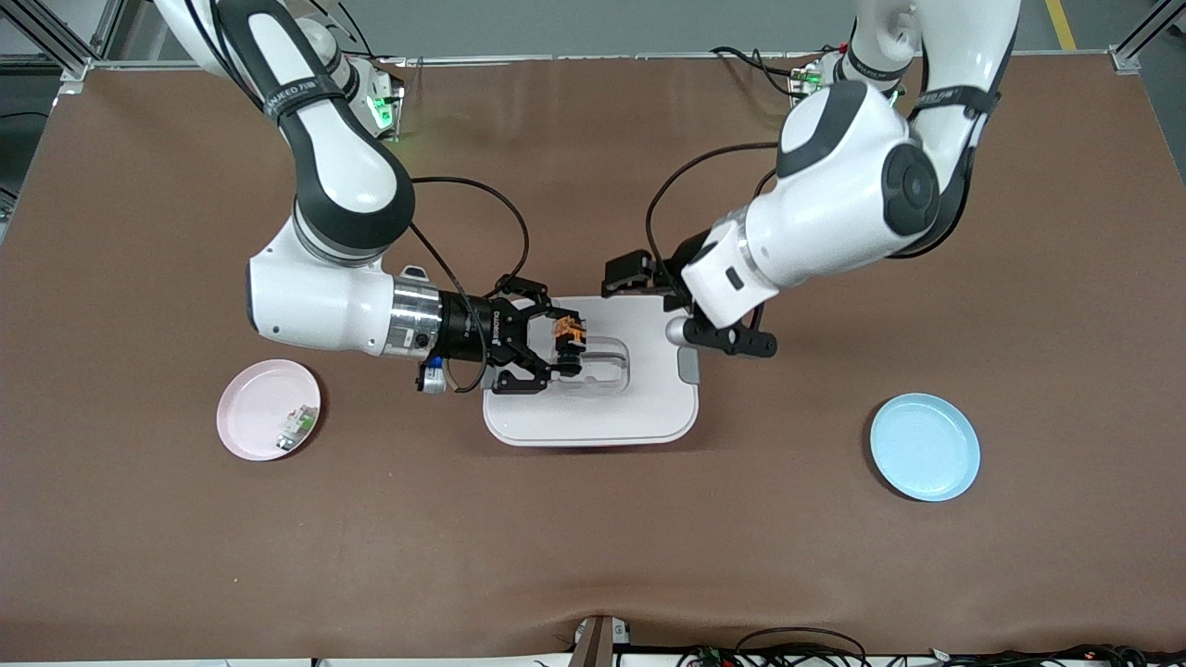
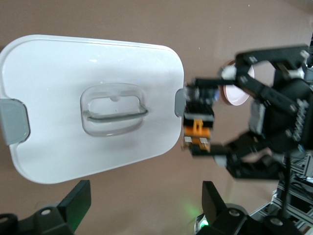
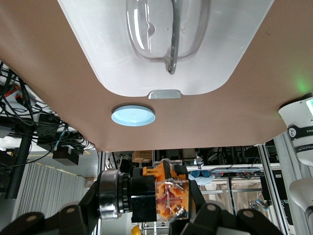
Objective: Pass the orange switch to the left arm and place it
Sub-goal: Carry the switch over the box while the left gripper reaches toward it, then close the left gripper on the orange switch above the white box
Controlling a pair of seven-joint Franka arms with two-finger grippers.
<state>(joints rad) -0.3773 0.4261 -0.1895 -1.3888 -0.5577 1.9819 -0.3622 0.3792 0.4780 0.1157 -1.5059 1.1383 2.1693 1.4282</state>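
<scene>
The orange switch (image 1: 568, 333), a small black part with an orange end, is held sideways well above the lid of the white box (image 1: 593, 412). My right gripper (image 1: 561, 350) is shut on it, over the box's end toward the right arm. The right wrist view shows the switch (image 3: 164, 196) clamped between the fingers, with the box lid (image 3: 112, 54) past it. My left gripper (image 1: 687, 310) hangs open and empty over the box's other end. In the left wrist view its fingers (image 2: 73, 205) stand wide apart, and the switch (image 2: 198, 128) in the right gripper (image 2: 198, 120) shows beside the box (image 2: 98, 58).
A pink plate (image 1: 250, 398) holding a small green-and-white part (image 1: 296, 428) lies toward the right arm's end. A blue plate (image 1: 925, 446) lies toward the left arm's end, also seen as the blue plate (image 3: 133, 115) in the right wrist view. Brown cloth covers the table.
</scene>
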